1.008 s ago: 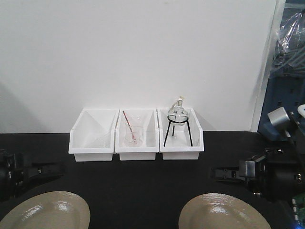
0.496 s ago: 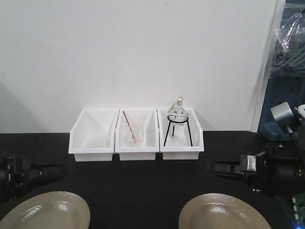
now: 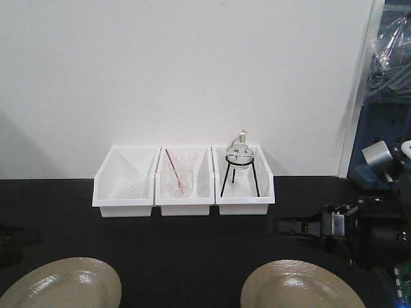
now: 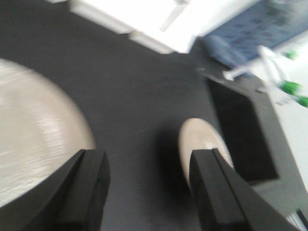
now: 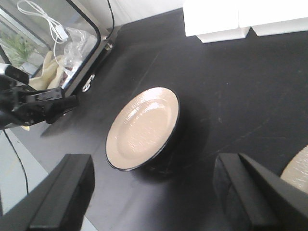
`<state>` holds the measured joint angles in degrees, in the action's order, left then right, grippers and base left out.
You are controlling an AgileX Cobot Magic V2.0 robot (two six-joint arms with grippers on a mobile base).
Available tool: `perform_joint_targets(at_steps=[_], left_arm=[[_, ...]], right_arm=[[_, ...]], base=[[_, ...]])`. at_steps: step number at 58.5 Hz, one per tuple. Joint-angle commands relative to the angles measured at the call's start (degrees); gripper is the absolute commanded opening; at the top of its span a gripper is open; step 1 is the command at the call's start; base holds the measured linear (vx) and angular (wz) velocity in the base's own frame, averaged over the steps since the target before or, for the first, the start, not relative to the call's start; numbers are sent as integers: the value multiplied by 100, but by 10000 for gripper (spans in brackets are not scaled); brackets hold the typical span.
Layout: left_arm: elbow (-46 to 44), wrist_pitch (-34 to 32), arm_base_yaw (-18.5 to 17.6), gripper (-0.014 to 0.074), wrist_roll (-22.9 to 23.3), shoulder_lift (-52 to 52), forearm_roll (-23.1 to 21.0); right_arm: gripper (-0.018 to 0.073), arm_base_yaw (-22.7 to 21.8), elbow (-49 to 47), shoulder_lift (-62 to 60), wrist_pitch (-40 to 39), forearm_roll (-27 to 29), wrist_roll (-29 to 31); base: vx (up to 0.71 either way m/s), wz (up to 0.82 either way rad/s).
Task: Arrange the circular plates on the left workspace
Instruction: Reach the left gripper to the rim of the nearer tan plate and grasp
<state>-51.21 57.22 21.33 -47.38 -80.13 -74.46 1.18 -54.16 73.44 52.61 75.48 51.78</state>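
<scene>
Two round beige plates lie on the black countertop (image 3: pixel 192 250) near its front edge. The left plate (image 3: pixel 61 283) also shows in the left wrist view (image 4: pixel 33 139) and the right wrist view (image 5: pixel 142 127). The right plate (image 3: pixel 300 286) lies below my right gripper (image 3: pixel 282 228), which hovers open and points left; only the plate's rim (image 5: pixel 299 173) enters the right wrist view. My right gripper (image 5: pixel 154 192) holds nothing. My left gripper (image 4: pixel 149 187) is open and empty at the far left by the left plate, the right plate (image 4: pixel 204 144) far off beyond its right finger. That view is blurred.
Three white bins (image 3: pixel 184 192) stand in a row at the back wall; the middle one holds a beaker with a red rod (image 3: pixel 178 179), the right one a flask on a tripod (image 3: pixel 239 163). A recessed sink (image 4: pixel 240 125) lies right of the plates. A glass case (image 5: pixel 57 38) stands at the left.
My left gripper has pulled back to the left, almost out of the front view. My right gripper has crept a little leftward. Both plates stay where they were.
</scene>
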Motion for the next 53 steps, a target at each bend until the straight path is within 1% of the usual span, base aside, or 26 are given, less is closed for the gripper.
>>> perform_joint_targets(at_steps=[1, 5, 10, 13, 16, 21, 26, 36, 40, 41, 44, 53], left_arm=[[-187, 359, 537, 512, 71, -117, -161], [-187, 359, 984, 512, 71, -324, -92], [-187, 359, 1407, 512, 65, -512, -87], [-187, 359, 1588, 512, 39, -588, -75], [-187, 318, 1753, 512, 5, -666, 37], [-187, 191, 1877, 512, -43, -817, 406], [-187, 79, 1876, 512, -56, -986, 658], [-181, 102, 1858, 512, -252, -1461, 701], [-181, 90, 1766, 503, -310, -1657, 701], [-181, 82, 1597, 495, -450, -1843, 695], [-181, 73, 1472, 491, -519, -1947, 695], [-181, 32, 1239, 491, -661, -2166, 681]], right_arm=[[559, -30, -194, -120, 42, 247, 39], [554, -30, -194, -120, 42, 166, 39], [554, -30, -194, -120, 47, 15, 39], [554, -30, -194, -120, 47, -98, 39], [554, -30, -194, -120, 47, -192, 39], [554, -30, -194, -120, 9, -213, 33], [554, -30, -194, -120, -45, -213, 33], [554, -30, -194, -120, -61, -213, 33], [554, -30, -194, -120, -61, -213, 33], [554, -30, -194, -120, -61, -213, 33], [554, -30, -194, -120, -61, -233, 33], [554, -30, -194, -120, -61, -268, 38]], base=[[0, 0], [0, 0], [0, 0], [0, 0], [0, 0], [0, 0], [0, 0], [0, 0], [0, 0], [0, 0], [0, 0], [0, 0]])
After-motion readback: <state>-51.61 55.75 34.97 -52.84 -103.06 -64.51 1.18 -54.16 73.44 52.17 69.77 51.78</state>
